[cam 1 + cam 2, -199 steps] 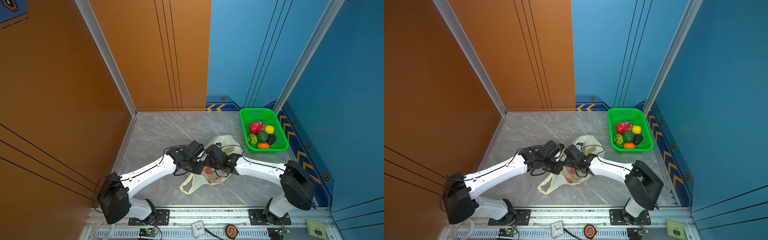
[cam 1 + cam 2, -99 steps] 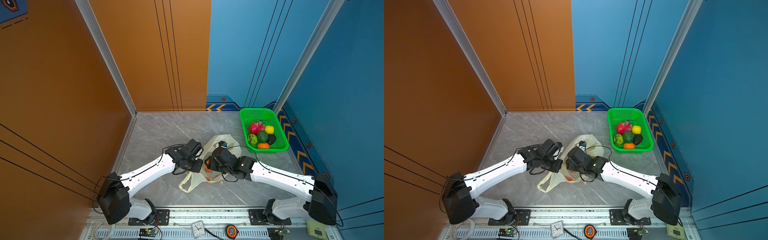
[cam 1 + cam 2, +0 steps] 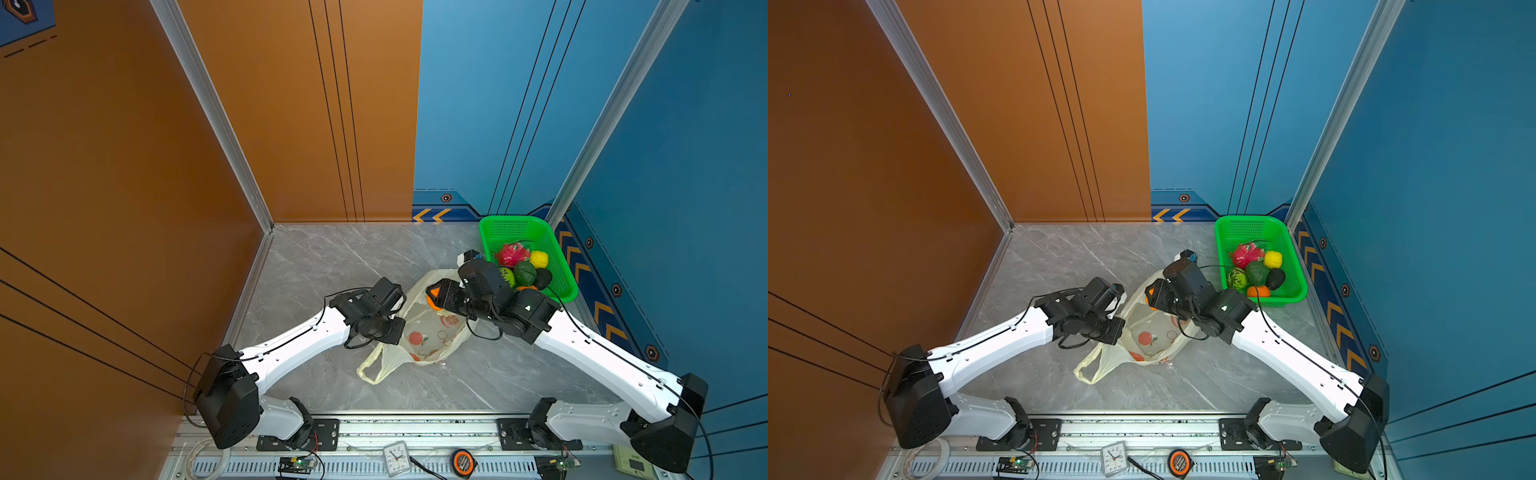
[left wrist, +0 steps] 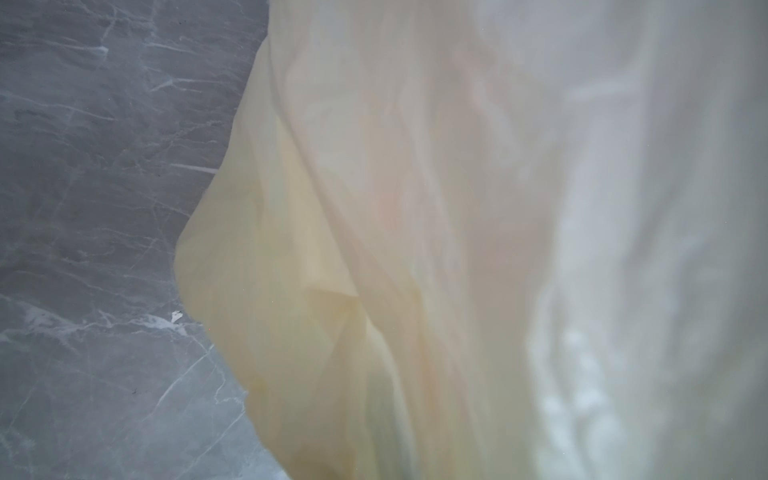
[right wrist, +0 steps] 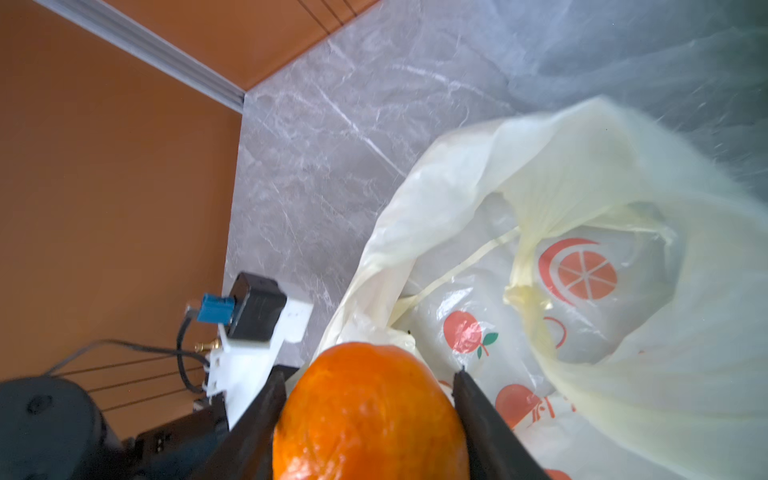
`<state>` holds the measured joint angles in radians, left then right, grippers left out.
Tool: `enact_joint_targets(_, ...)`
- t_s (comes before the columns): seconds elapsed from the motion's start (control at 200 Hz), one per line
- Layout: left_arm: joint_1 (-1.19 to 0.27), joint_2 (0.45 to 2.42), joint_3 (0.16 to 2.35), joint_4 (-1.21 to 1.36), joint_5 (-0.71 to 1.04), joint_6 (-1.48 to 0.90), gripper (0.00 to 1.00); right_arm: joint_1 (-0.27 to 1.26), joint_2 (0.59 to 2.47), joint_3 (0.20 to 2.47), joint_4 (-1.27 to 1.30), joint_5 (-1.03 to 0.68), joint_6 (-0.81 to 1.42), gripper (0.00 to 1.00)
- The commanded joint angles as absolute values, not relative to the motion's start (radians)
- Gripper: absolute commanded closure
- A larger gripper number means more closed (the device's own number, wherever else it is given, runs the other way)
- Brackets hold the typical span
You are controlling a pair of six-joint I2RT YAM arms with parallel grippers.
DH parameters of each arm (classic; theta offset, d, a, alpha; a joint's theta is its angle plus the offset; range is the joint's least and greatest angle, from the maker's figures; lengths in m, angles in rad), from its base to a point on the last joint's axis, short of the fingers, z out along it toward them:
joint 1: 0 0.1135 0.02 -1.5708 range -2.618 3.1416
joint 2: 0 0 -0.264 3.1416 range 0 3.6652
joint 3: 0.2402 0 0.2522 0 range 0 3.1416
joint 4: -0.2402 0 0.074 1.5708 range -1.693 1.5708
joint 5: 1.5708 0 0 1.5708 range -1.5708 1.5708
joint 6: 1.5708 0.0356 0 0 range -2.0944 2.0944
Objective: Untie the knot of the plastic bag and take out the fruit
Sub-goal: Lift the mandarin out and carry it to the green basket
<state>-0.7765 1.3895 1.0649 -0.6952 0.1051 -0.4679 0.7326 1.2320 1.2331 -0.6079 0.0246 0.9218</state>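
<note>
The plastic bag (image 3: 419, 340) (image 3: 1150, 336) lies untied on the grey floor with its mouth gaping; the knot is not visible. My left gripper (image 3: 395, 328) is at the bag's left rim, shut on the plastic. In the left wrist view cream plastic bag (image 4: 374, 249) fills most of the picture, hiding the jaws. My right gripper (image 5: 370, 373) is shut on an orange fruit (image 5: 370, 415) (image 3: 432, 300), held above the bag's far edge. More fruit lies in the basket: a dragon fruit (image 3: 511, 253), a yellow one (image 3: 539, 259), a green one (image 3: 524, 272) and an avocado (image 3: 542, 277).
The green basket (image 3: 519, 226) (image 3: 1250, 224) stands at the back right against the blue wall. An orange wall closes the left side. A small clock (image 3: 397, 457) and a tape measure (image 3: 461, 460) lie on the front rail.
My right arm has swung up and to the right, lifting the orange out of the bag toward the basket. The left gripper has stayed at the bag's rim.
</note>
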Motion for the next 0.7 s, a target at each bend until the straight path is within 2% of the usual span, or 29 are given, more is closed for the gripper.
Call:
enact_joint_targets(0.0,-0.765,1.385,1.07,-0.693,0.082,-0.455,1.0,0.599,1.224,1.277,-0.658,-0.066,0.849,0.52)
enact_joint_targets(0.32,-0.764,1.401,1.093,-0.693,0.077,-0.458,1.0,0.158,1.412,1.348,-0.522,-0.169,0.718,0.51)
enact_joint_targets(0.486,-0.764,1.408,1.092,-0.692,0.082,-0.47,1.0,0.031,1.616,1.444,-0.417,-0.159,0.701,0.51)
enact_joint_targets(0.696,-0.766,1.408,1.096,-0.692,0.088,-0.479,1.0,-0.032,1.902,1.686,-0.409,-0.133,0.676,0.51)
